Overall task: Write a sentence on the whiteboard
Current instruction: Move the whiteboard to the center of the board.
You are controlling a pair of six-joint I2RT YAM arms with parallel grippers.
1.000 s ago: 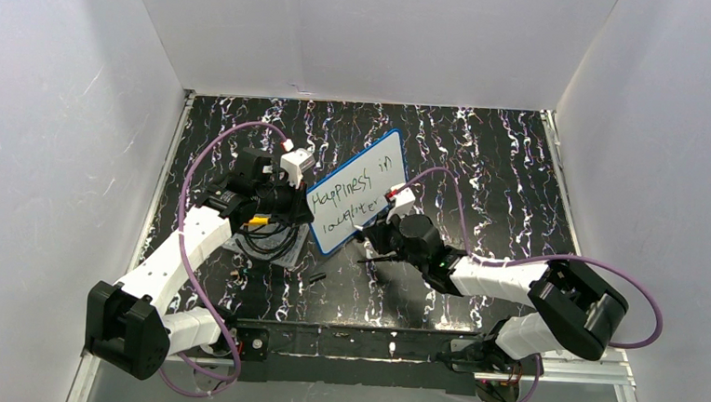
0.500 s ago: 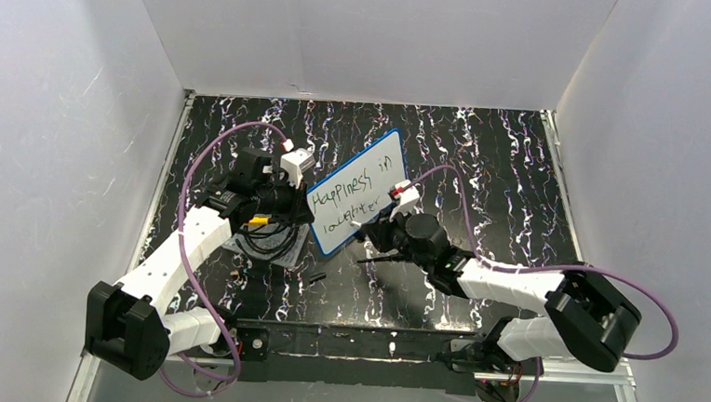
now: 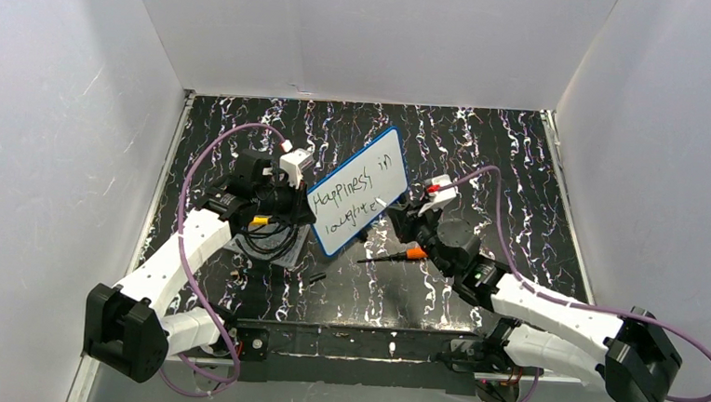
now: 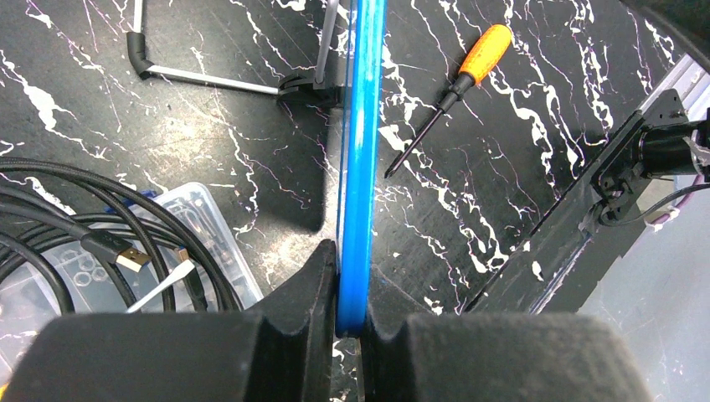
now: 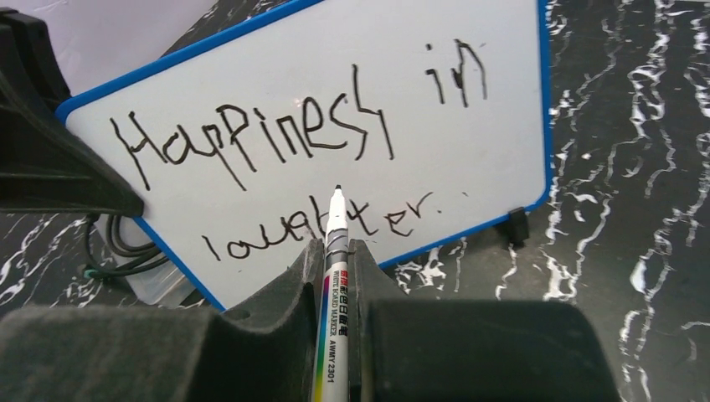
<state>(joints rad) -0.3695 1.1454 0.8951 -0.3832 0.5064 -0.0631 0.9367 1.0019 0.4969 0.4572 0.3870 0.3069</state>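
The whiteboard (image 3: 364,178) stands tilted on edge mid-table, white with a thin blue rim (image 4: 362,151). The sentence (image 5: 293,142) is in black marker on two lines, "Happiness in" above "laughter.", and it also shows from above (image 3: 354,197). My left gripper (image 4: 352,261) is shut on the board's lower left edge (image 3: 305,209). My right gripper (image 5: 335,248) is shut on a white marker (image 5: 331,301). The marker's black tip points at the lower line and hangs a little off the board. Seen from above, the right gripper (image 3: 405,220) sits just right of the board.
An orange-handled screwdriver (image 3: 397,254) lies under the right wrist, also in the left wrist view (image 4: 456,79). A clear plastic tray with black cable (image 3: 261,237) sits under the left arm. A small black piece (image 3: 315,278) lies near the front. White walls enclose the table.
The right arm has drawn back to the right, lifting the marker tip off the lower line and uncovering the screwdriver. The left arm and board have barely moved.
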